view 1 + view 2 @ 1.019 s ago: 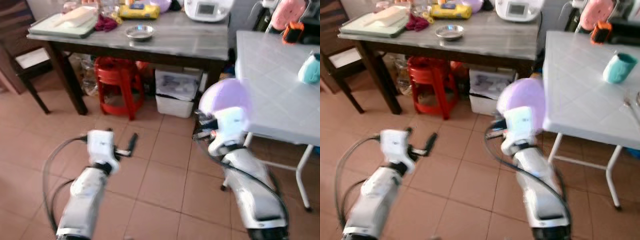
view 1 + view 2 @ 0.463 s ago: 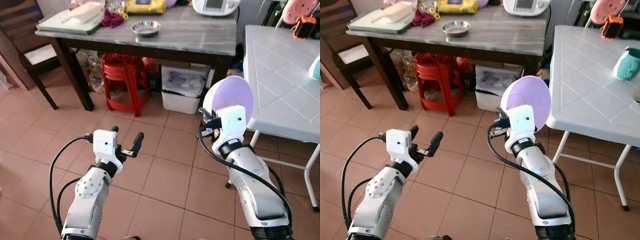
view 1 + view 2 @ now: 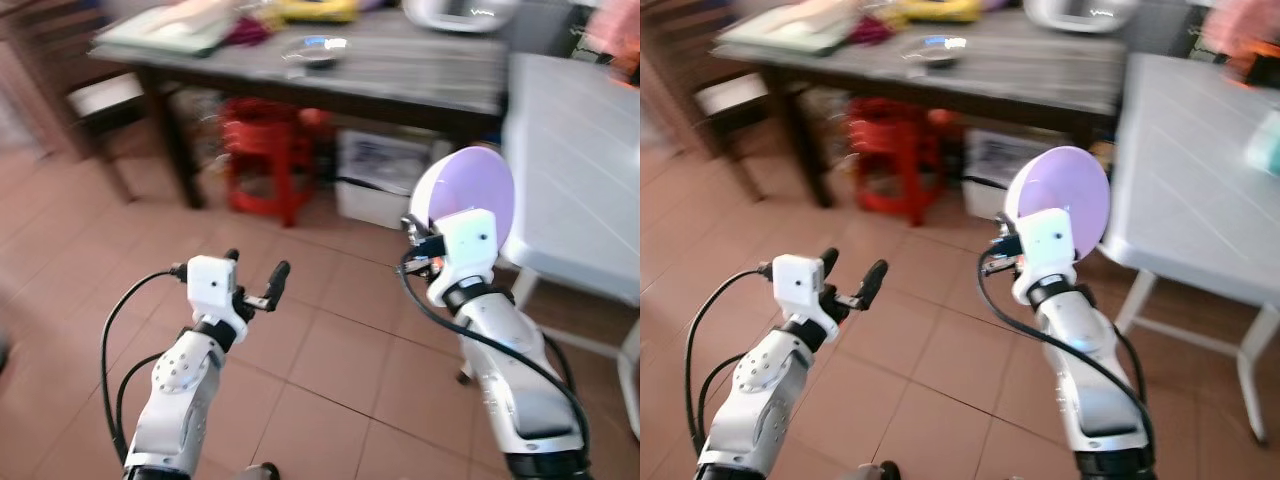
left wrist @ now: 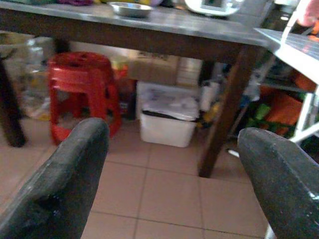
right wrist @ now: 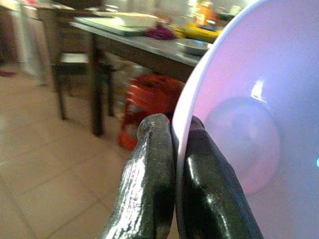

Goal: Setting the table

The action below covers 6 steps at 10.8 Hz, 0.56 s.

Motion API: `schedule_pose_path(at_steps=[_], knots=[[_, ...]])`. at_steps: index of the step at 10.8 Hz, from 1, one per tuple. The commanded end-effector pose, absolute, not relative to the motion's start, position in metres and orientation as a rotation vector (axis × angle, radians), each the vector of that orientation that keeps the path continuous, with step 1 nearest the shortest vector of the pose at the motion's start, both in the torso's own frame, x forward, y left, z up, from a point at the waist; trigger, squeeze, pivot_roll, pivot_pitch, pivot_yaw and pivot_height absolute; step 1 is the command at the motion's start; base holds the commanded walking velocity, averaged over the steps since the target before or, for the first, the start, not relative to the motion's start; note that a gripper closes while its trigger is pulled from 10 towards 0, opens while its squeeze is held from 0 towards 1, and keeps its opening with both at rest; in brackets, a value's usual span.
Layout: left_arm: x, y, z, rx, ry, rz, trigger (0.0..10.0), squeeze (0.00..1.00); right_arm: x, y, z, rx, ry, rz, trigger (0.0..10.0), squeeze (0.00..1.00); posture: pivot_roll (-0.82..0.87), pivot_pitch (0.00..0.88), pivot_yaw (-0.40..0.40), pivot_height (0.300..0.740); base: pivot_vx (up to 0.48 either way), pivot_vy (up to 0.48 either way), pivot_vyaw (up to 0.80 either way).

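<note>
Claw of right arm pinching lilac plate rim edge-on.

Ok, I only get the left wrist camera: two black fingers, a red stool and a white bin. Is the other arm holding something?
Observer: Yes. The right gripper is shut on a purple bowl, with the rim pinched between its jaws.
Operator: Is the bowl lying flat?
Observer: No, it is held up on its edge, above the right wrist.
Operator: Where could it go?
Observer: Probably on the white table, which stands on the robot's right, just past the bowl.
</note>
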<state>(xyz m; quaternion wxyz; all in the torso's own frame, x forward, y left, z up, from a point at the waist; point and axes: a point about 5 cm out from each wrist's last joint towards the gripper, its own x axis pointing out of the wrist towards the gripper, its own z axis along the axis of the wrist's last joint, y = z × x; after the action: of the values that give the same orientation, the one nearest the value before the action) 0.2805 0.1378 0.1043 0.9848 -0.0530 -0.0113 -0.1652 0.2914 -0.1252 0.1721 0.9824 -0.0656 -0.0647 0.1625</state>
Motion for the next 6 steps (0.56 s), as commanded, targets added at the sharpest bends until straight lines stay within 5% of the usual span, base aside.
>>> schedule_pose_path(at_steps=[1, 2, 6], knots=[[0.2805, 0.1376, 0.1057, -0.099, -0.031, -0.343, 10.0, 0.0, 0.2908, -0.1259, 0.175, -0.136, -0.148, 0.329, 10.0, 0.0, -0.04, 0.082, 0.043, 0.74, 0.0, 0.0, 0.0], [0.2801, 0.1374, 0.105, -0.097, -0.029, -0.346, 10.0, 0.0, 0.2907, -0.1265, 0.1745, -0.135, -0.146, 0.326, 10.0, 0.0, -0.04, 0.082, 0.044, 0.74, 0.0, 0.0, 0.0], [0.2809, 0.137, 0.1059, -0.095, -0.038, -0.358, 10.0, 0.0, 0.29, -0.1259, 0.1744, -0.137, -0.149, 0.325, 10.0, 0.0, -0.04, 0.079, 0.048, 0.74, 0.402, 0.0, 0.0]])
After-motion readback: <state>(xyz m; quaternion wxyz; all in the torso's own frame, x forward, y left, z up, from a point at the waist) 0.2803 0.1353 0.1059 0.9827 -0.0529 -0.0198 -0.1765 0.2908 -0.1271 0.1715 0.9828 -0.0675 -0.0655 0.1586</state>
